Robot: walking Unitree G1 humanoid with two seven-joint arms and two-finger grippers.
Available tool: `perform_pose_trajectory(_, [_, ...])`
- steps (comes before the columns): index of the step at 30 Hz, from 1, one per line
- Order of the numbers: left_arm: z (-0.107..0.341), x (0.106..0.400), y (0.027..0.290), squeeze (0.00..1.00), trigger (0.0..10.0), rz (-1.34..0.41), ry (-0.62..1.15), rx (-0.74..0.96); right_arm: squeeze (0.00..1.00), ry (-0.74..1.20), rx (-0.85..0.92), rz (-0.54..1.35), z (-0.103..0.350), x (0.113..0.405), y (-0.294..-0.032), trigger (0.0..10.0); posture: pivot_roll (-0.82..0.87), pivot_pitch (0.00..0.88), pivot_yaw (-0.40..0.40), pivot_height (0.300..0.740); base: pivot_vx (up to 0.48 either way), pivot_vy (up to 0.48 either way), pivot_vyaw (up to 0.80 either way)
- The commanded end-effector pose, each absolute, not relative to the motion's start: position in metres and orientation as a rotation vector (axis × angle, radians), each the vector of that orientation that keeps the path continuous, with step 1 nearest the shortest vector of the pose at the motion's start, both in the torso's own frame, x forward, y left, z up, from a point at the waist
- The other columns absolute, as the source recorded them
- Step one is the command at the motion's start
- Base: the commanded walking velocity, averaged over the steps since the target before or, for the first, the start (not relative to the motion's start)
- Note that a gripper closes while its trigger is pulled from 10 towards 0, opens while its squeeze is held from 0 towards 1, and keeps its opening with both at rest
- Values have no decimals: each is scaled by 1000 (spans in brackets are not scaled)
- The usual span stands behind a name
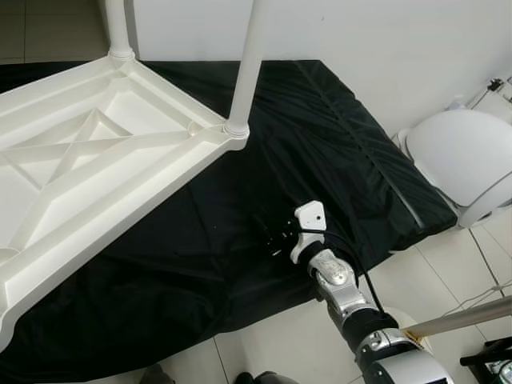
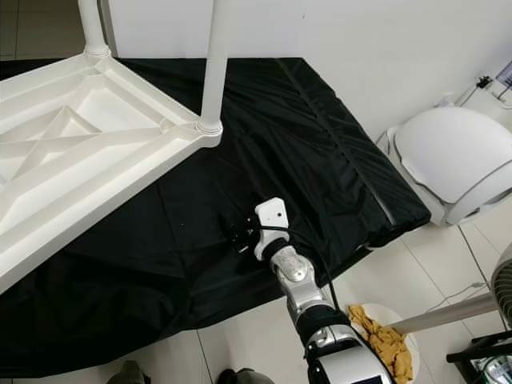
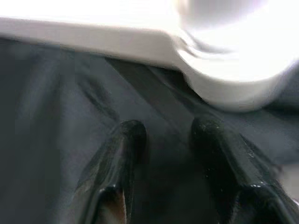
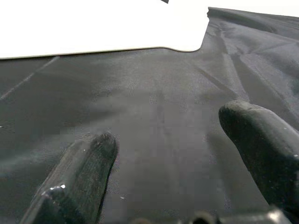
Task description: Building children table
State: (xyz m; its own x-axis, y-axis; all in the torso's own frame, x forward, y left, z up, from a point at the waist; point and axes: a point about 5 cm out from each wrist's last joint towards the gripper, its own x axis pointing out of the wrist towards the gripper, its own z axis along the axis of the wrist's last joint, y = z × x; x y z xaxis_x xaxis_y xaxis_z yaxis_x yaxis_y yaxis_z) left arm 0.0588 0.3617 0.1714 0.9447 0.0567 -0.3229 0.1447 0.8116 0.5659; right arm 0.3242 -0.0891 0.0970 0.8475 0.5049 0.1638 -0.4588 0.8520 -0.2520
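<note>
An upturned white plastic children's table [image 1: 104, 168] is lying on a black fabric-covered platform [image 1: 336, 152], taking up its left part, with two white round legs [image 1: 246, 68] standing up from its corners nearest the wall. The right gripper [image 1: 270, 234] is hovering low over the black fabric near the platform's front edge, well apart from the table's nearest corner, its two black fingers [image 4: 79, 179] spread apart and holding nothing. The left gripper [image 3: 168, 140] is sitting just beside the table's rim, fingers parted and empty. A white rounded appliance [image 1: 464, 156] is resting on the tiled floor [image 1: 280, 344] beyond the platform's right edge.
</note>
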Motion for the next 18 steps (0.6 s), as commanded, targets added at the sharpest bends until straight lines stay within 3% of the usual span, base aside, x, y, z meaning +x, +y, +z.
perform_pose_trajectory(1, [184, 61, 371, 0, 10000, 225, 231, 693, 0, -201, -214, 497, 89, 321, -96, 10000, 338, 126, -137, 740, 0, 0, 0])
perform_pose_trajectory(4, [186, 69, 366, 0, 10000, 233, 183, 658, 0, -201, -213, 495, 89, 321, -96, 10000, 332, 126, -135, 740, 0, 0, 0])
perform_pose_trajectory(7, [185, 91, 338, 0, 10000, 205, 56, 451, 0, -203, -209, 479, 88, 320, -97, 10000, 313, 125, -126, 740, 0, 0, 0])
perform_pose_trajectory(11, [176, 109, 302, 0, 10000, 117, 2, 327, 0, -199, -204, 455, 86, 318, -101, 10000, 297, 126, -118, 740, 0, 0, 0])
perform_pose_trajectory(18, [172, 124, 280, 0, 10000, 61, -36, 226, 0, -198, -200, 441, 84, 315, -103, 10000, 278, 130, -110, 740, 0, 0, 0])
